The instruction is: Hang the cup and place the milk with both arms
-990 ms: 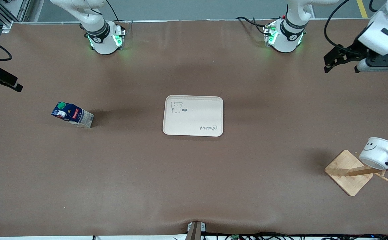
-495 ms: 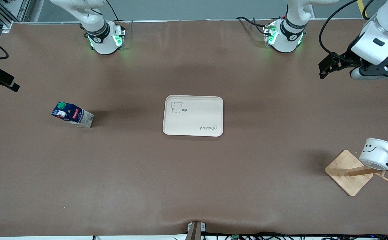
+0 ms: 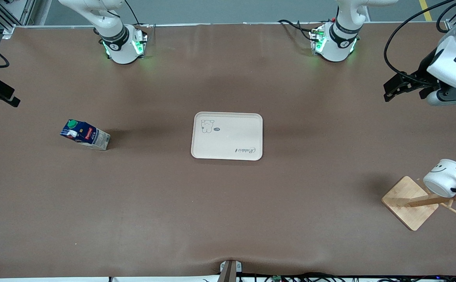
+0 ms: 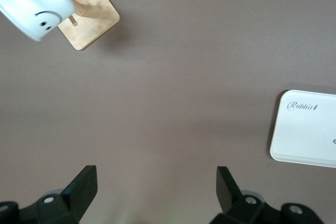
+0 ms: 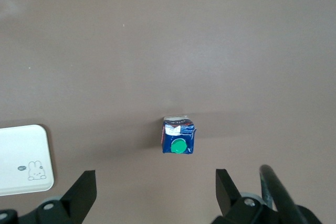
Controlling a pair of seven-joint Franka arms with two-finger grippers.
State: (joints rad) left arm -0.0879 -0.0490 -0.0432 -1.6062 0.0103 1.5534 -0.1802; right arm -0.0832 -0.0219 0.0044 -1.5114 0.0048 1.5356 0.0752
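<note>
The cup (image 3: 445, 181), white with a black smiley, hangs tilted by its black handle on a peg of the wooden rack (image 3: 410, 202) at the left arm's end of the table. It also shows in the left wrist view (image 4: 32, 4). My left gripper (image 3: 389, 91) is open and empty, up in the air over bare table, apart from the cup; its own view shows it as well (image 4: 156, 188). The milk (image 3: 85, 134) stands on the table toward the right arm's end, and the right wrist view shows it from above (image 5: 178, 139). My right gripper (image 3: 11, 98) hangs open and empty above that end, as its own view shows (image 5: 156, 188).
A white tray (image 3: 227, 136) with a rabbit drawing lies at the table's middle, between the milk and the rack. It shows in the left wrist view (image 4: 307, 129) and the right wrist view (image 5: 23, 158). The arm bases (image 3: 124, 45) stand along the table's robot-side edge.
My left gripper has shifted lower in the front view. The cup has swung on its peg and tilted more. My right gripper has drifted slightly.
</note>
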